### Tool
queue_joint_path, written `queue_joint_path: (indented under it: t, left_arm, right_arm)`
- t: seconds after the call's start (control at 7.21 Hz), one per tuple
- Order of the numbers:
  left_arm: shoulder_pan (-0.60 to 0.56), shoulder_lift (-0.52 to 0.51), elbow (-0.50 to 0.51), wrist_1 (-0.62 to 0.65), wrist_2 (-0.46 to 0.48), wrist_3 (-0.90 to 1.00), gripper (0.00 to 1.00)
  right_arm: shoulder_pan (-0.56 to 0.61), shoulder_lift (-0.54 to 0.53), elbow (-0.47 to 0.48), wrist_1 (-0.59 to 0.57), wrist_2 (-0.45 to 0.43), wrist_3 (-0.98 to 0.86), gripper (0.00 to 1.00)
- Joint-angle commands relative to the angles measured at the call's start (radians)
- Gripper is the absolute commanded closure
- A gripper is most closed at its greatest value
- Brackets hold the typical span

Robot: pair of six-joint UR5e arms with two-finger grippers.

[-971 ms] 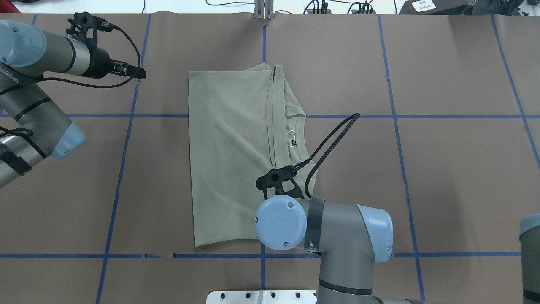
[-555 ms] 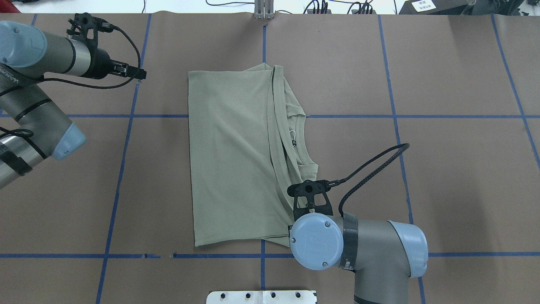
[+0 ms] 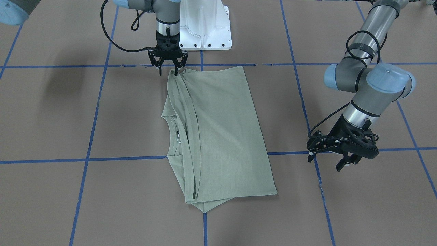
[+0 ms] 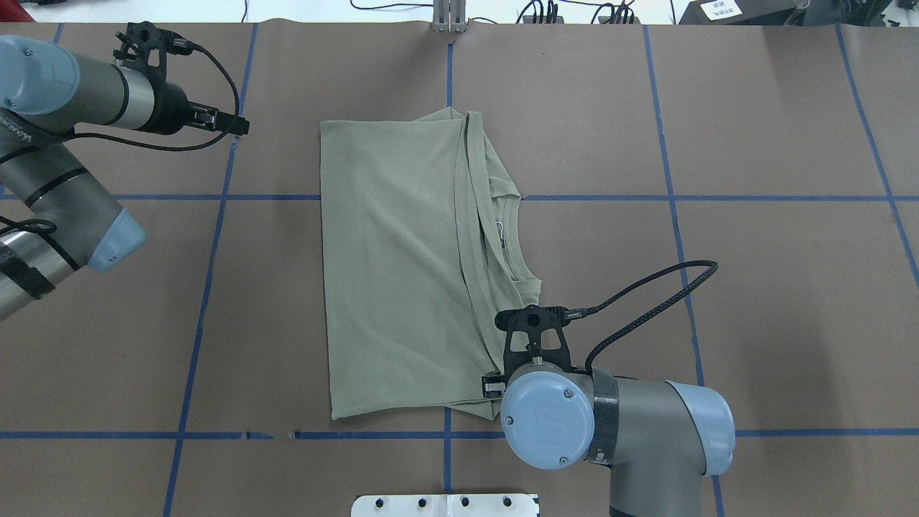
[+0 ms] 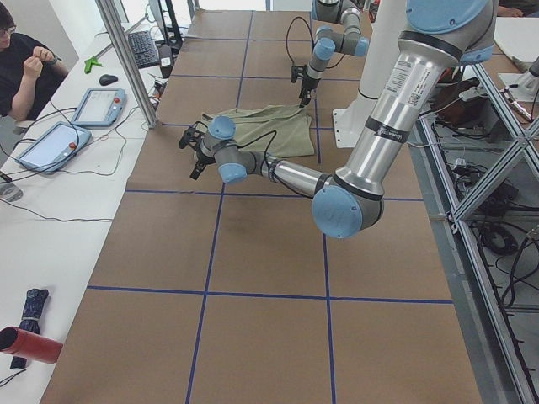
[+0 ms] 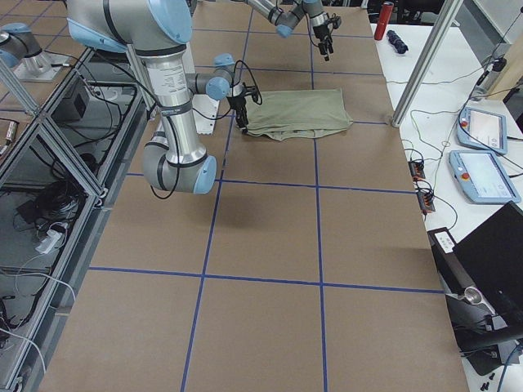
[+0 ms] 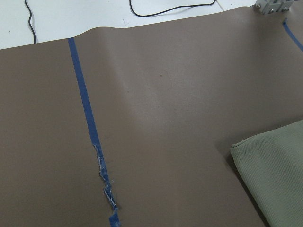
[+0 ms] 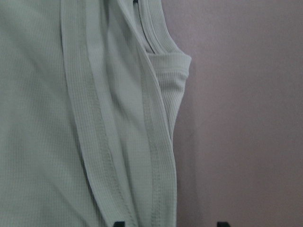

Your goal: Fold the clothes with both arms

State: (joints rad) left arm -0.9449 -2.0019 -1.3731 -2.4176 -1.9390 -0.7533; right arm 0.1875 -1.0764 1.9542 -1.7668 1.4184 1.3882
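The sage-green shirt point(image 4: 388, 273) lies folded in a tall rectangle mid-table, its ribbed collar point(image 4: 513, 237) and white string loop point(image 4: 497, 228) showing at the right edge. It also shows in the front view point(image 3: 218, 130). My right gripper point(image 3: 168, 71) stands upright at the shirt's near right corner, jaws spread, one fingertip touching the hem. Its wrist view shows the hem bands point(image 8: 156, 156) between the two fingertips. In the overhead view its wrist hides it. My left gripper point(image 4: 240, 126) hangs open and empty over bare table, left of the shirt's far left corner point(image 7: 279, 175).
The white pedestal base point(image 3: 205, 27) stands at the robot's table edge, just behind the right gripper. Blue tape lines point(image 4: 215, 197) grid the brown table cover. An operator's side table with tablets point(image 5: 97, 105) and a metal post point(image 5: 126, 63) lies beyond the far edge.
My right gripper has moved right and toward the robot's edge, from over the shirt to its near right corner, dragging the hem band out with it. The left arm has not moved.
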Motion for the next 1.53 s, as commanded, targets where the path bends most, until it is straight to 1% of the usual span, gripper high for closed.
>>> queue_joint_path:
  t: [0.0, 0.14, 0.28, 0.42, 0.55, 0.69, 0.83, 0.97, 1.25, 1.39]
  left_arm:
    - [0.003, 0.000, 0.002, 0.000, 0.000, 0.000, 0.00]
    - [0.003, 0.000, 0.002, 0.000, 0.000, 0.000, 0.00]
    - [0.003, 0.000, 0.003, 0.000, 0.000, 0.002, 0.00]
    - [0.003, 0.000, 0.002, 0.000, 0.000, 0.002, 0.00]
    - [0.003, 0.000, 0.003, 0.000, 0.000, 0.002, 0.00]
    - [0.003, 0.000, 0.003, 0.000, 0.000, 0.002, 0.00]
    - [0.003, 0.000, 0.003, 0.000, 0.002, 0.002, 0.00]
    - [0.008, 0.000, 0.003, 0.000, 0.002, 0.002, 0.00]
    - [0.011, 0.000, 0.003, 0.000, 0.002, 0.002, 0.00]
    - [0.011, 0.000, 0.003, 0.000, 0.002, 0.002, 0.00]
  right_arm:
    - [0.032, 0.045, -0.044, 0.041, -0.001, -0.061, 0.00]
    - [0.030, 0.074, -0.104, 0.067, 0.002, -0.066, 0.09]
    - [0.018, 0.101, -0.142, 0.067, 0.005, -0.089, 0.26]
    - [0.012, 0.101, -0.150, 0.066, 0.008, -0.135, 0.39]
    - [0.012, 0.101, -0.146, 0.064, 0.011, -0.150, 0.58]
    - [0.012, 0.101, -0.140, 0.061, 0.013, -0.152, 0.83]
    - [0.019, 0.099, -0.139, 0.061, 0.011, -0.181, 0.97]
    - [0.021, 0.095, -0.139, 0.060, 0.010, -0.186, 1.00]
    - [0.026, 0.092, -0.129, 0.060, 0.008, -0.183, 1.00]
    - [0.036, 0.069, -0.082, 0.052, 0.010, -0.183, 1.00]
